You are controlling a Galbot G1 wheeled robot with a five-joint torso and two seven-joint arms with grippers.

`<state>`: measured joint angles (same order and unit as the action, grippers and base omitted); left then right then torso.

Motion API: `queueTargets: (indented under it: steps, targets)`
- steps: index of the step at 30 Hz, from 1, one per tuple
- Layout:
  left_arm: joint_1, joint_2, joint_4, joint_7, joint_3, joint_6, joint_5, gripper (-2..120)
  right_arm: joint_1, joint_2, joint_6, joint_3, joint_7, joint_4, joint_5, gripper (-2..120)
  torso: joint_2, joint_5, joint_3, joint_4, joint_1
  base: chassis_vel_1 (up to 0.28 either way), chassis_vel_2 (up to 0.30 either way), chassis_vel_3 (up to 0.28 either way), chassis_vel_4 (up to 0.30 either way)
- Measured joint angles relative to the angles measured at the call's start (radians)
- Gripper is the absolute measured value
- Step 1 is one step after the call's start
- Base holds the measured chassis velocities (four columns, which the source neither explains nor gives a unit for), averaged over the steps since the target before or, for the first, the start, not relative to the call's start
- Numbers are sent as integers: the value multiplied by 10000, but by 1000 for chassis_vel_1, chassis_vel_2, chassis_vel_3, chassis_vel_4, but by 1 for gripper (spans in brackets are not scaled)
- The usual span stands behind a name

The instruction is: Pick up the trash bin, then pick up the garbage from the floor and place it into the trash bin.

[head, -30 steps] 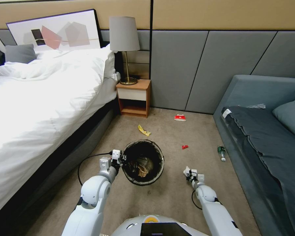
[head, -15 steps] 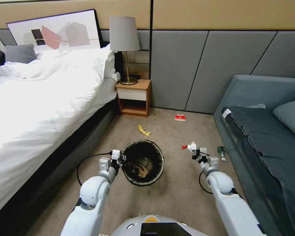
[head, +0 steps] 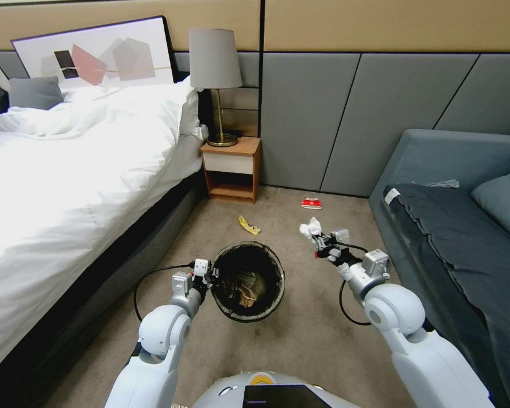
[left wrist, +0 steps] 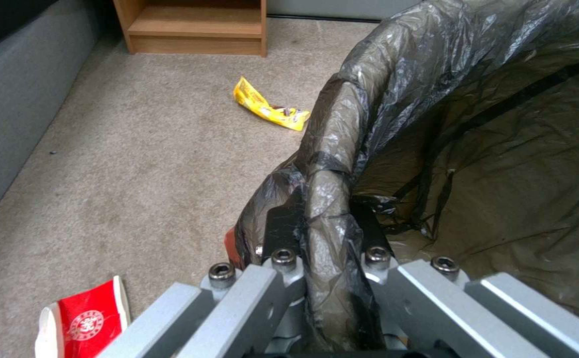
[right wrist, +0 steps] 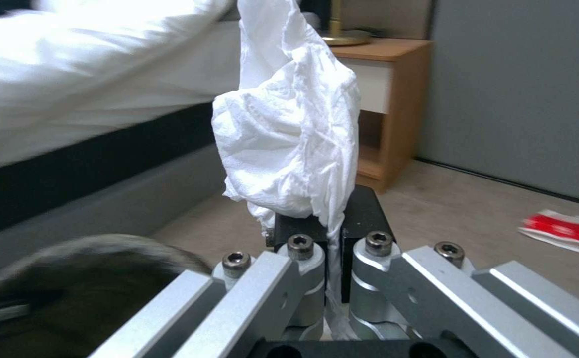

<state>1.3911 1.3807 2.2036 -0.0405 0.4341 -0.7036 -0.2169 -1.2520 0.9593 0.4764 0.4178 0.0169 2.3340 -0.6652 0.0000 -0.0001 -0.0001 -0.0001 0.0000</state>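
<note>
The trash bin [head: 269, 258], lined with a dark bag, hangs off the carpet with my left gripper [head: 211, 276] shut on its rim. In the left wrist view the fingers pinch the bag-covered rim [left wrist: 326, 199]. Brown paper scraps [head: 246, 285] lie inside. To the bin's right and raised above the floor, my right gripper [head: 318, 242] is shut on a crumpled white tissue [head: 310, 228]. The tissue [right wrist: 293, 144] stands up from the closed jaws. Other garbage lies on the carpet: a yellow wrapper [head: 249, 225] beyond the bin and a red-and-white carton [head: 311, 203] near the wall.
A bed [head: 68, 170] runs along the left and a grey sofa [head: 453, 226] along the right. A nightstand [head: 231, 170] with a lamp [head: 215, 85] stands at the back wall. Another red carton [left wrist: 84, 320] lies on the carpet below the left gripper.
My right gripper has lifted the tissue from near the floor and carried it forward and upward, to the right of the bin. The left gripper and bin have stayed put.
</note>
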Motion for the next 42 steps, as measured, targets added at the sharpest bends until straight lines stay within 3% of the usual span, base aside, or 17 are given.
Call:
queueTargets:
  steps: [6,14,25,31,36,38,42]
  targets:
    - [-71,2,-19,10,-65,-30,77,1,539,-563,-421,-1230,707,-101,-107,2,0,1,0,1,0,0,0,0,0]
    - [-161,73,-107,24,-62,-43,116,1,1048,-668,-163,-2696,645,-234,-75,2,0,0,1,1,0,0,0,0,0]
    - [-200,151,-183,28,-93,-45,127,1,993,-795,-50,-3398,685,-434,351,2,0,1,1,0,1,0,0,0,0]
    - [-221,168,-211,28,-102,-45,137,1,964,-787,151,-3570,650,-406,547,18,0,1,0,1,0,0,0,0,0]
    - [-234,210,-269,26,-138,-42,176,1,911,-807,312,-3699,348,-374,648,41,0,1,1,0,0,0,0,0,0]
    - [-237,215,-273,25,-141,-41,180,1,908,-805,313,-3707,337,-374,669,43,0,0,0,1,0,0,0,0,0]
    - [-264,236,-282,23,-151,-38,207,1,870,-750,353,-3734,279,-374,785,65,0,1,0,0,0,0,0,0,0]
